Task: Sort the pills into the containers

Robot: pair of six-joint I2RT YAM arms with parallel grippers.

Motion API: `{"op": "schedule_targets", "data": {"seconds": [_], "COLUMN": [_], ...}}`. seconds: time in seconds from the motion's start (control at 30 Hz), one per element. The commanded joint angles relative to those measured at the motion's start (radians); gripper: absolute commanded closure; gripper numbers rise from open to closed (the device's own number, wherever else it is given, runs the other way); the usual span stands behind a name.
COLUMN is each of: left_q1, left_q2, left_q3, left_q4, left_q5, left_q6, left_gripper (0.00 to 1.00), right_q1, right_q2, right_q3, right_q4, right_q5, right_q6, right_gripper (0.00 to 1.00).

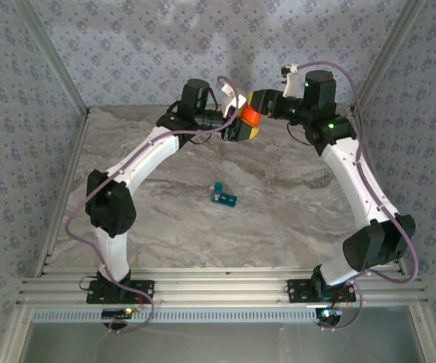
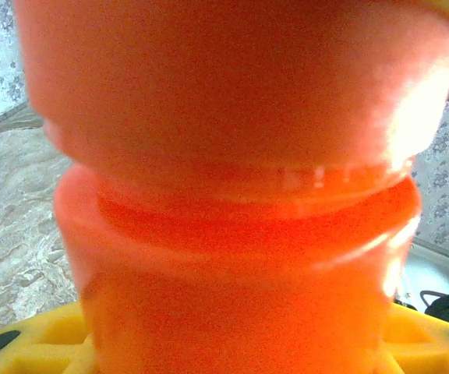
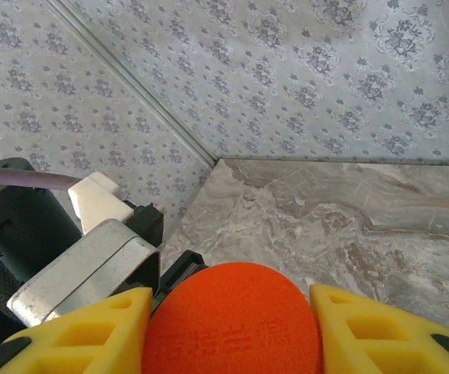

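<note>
Up close you get only a blurred orange bottle (image 2: 232, 234), its contents unreadable, with the left gripper (image 1: 241, 127) and the right gripper (image 1: 262, 102) each clamped on it aloft at the back, while the teal pill box (image 1: 223, 197) lies on the table (image 1: 165, 227), well apart from both sets of fingers.

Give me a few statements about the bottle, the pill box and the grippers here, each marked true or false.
1. The left gripper and the right gripper are both closed on the orange bottle. True.
2. The orange bottle stands on the table. False: it is held up off the table, between the two grippers.
3. The teal pill box lies on the table between the two arms. True.
4. The left gripper holds the teal pill box. False: nothing touches it.
</note>
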Motion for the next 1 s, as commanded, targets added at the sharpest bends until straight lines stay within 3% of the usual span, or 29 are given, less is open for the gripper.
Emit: {"op": "schedule_targets", "data": {"seconds": [0.0, 0.1, 0.17, 0.23, 0.33, 0.5, 0.73, 0.97], "left_q1": [0.003, 0.007, 0.011, 0.014, 0.021, 0.032, 0.035, 0.032], "left_q2": [-0.074, -0.069, -0.066, -0.065, -0.062, -0.038, -0.006, 0.014], "left_q3": [0.019, 0.020, 0.023, 0.026, 0.036, 0.086, 0.162, 0.188], "left_q4": [0.132, 0.122, 0.116, 0.110, 0.092, -0.011, -0.091, -0.124], "left_q5": [-0.017, -0.009, 0.001, 0.010, 0.028, 0.091, 0.178, 0.204], "left_q6": [-0.001, -0.004, -0.008, -0.006, -0.005, 0.030, 0.043, 0.046], "left_gripper": [1.00, 1.00, 1.00, 1.00, 1.00, 1.00, 1.00, 1.00], "right_q1": [-0.004, -0.028, -0.051, -0.073, -0.105, -0.163, -0.185, -0.143], "right_q2": [0.002, 0.012, 0.019, 0.022, 0.016, 0.035, 0.099, 0.153], "right_q3": [0.018, 0.064, 0.103, 0.137, 0.166, 0.177, 0.234, 0.300], "right_q4": [-0.095, -0.102, -0.109, -0.127, -0.124, -0.126, -0.126, -0.127], "right_q5": [-0.084, -0.118, -0.159, -0.199, -0.263, -0.397, -0.420, -0.426], "right_q6": [0.022, 0.029, 0.033, 0.030, 0.027, -0.004, -0.038, -0.034], "right_gripper": [0.52, 0.44, 0.28, 0.20, 0.14, 0.11, 0.13, 0.13]}}
